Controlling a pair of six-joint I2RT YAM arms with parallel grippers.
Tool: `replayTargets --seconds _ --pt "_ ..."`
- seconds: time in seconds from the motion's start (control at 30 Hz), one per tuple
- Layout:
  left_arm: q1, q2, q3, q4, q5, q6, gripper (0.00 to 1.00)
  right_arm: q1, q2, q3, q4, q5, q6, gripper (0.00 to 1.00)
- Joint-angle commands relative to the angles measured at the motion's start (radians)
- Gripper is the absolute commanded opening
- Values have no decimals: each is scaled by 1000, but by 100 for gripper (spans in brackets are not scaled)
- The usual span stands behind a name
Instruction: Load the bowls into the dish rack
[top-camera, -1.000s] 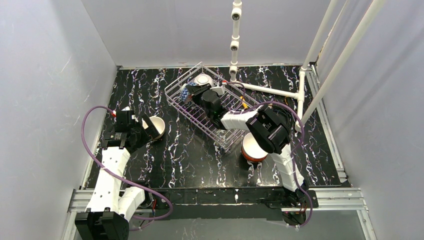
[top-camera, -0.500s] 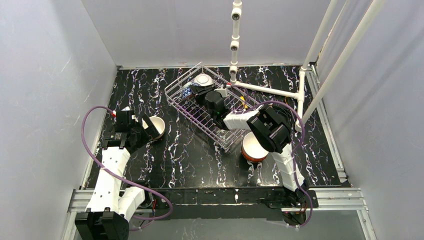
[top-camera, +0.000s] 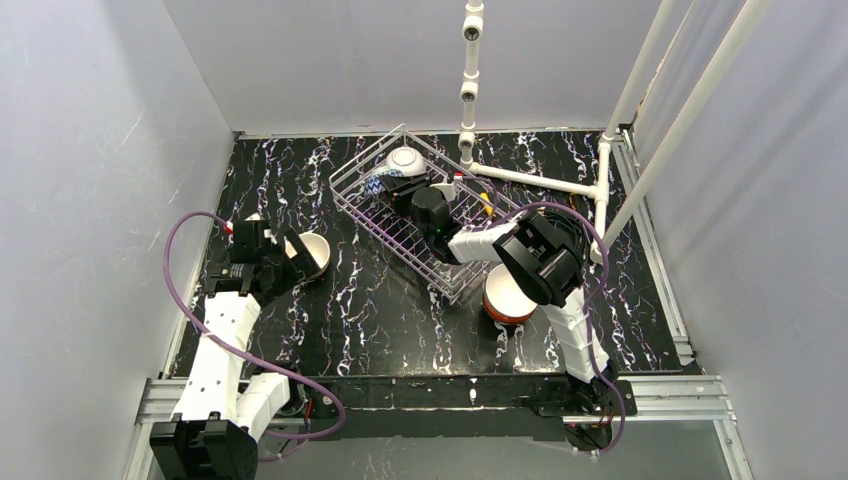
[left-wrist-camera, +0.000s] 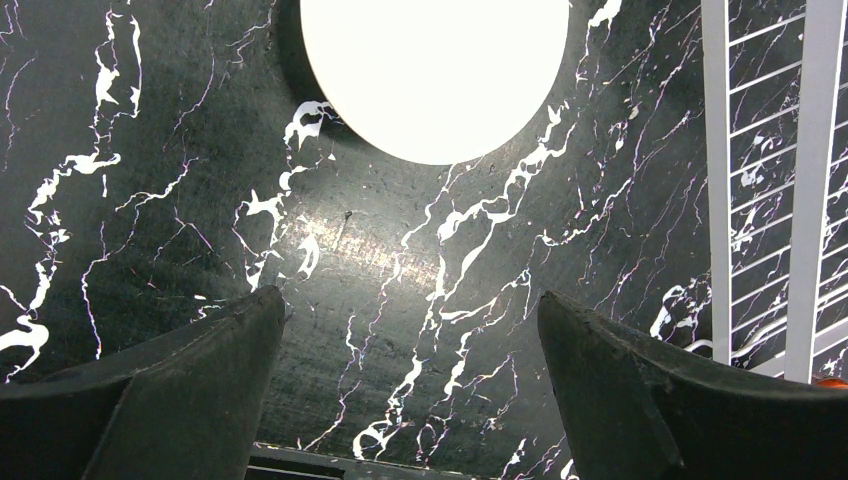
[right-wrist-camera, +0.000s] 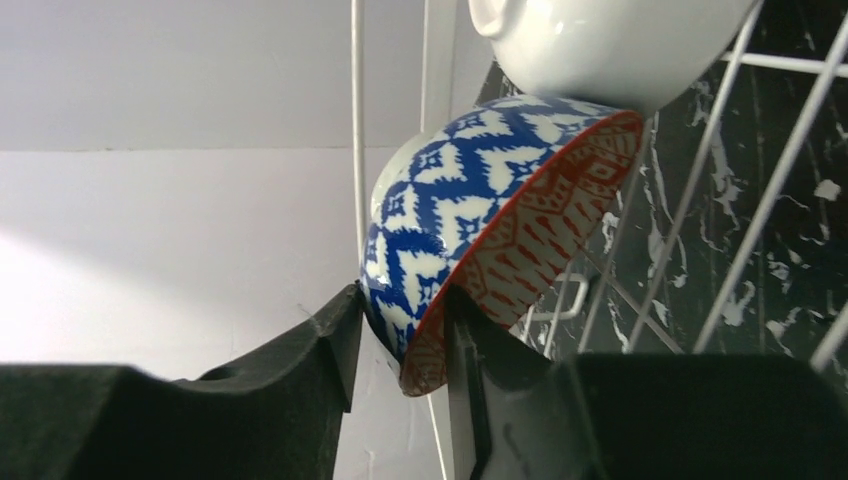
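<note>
The wire dish rack (top-camera: 452, 280) sits askew at the table's middle back. A white bowl (top-camera: 404, 158) rests in its far corner, and a blue-patterned bowl (top-camera: 376, 184) stands on edge next to it. My right gripper (top-camera: 393, 188) reaches into the rack. In the right wrist view it (right-wrist-camera: 400, 335) is partly open around the blue-patterned bowl's (right-wrist-camera: 470, 210) rim, with the white bowl (right-wrist-camera: 600, 45) just above. A tan bowl (top-camera: 312, 251) stands upright on the table at left. My left gripper (top-camera: 287, 262) is beside it, open and empty (left-wrist-camera: 410, 330), with the bowl (left-wrist-camera: 435, 70) ahead. A red-orange bowl (top-camera: 505, 295) lies under my right arm.
A white pipe frame (top-camera: 530, 178) stands behind and to the right of the rack. Rack wires (left-wrist-camera: 765, 180) show at the right edge of the left wrist view. Grey walls enclose the black marbled table (top-camera: 390, 310).
My right wrist has turned and shifted slightly inside the rack, its fingers loosening around the blue-patterned bowl. The left arm has not moved.
</note>
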Motion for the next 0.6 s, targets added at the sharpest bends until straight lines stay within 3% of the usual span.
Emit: replayTargets --seconds 0.0,0.3,0.43,0.57 --pt "3 0 -7 -13 -6 -1 96 4 -42 -27 -144 9 -36 45" --pt "4 -3 -5 -13 -10 1 96 3 -103 -46 -240 42 -47 54" --pt "4 -2 -3 -12 -13 0 96 4 -134 -29 -335 63 -45 71" --pt "5 0 -4 -17 -38 -5 96 4 -171 6 -459 92 -66 77"
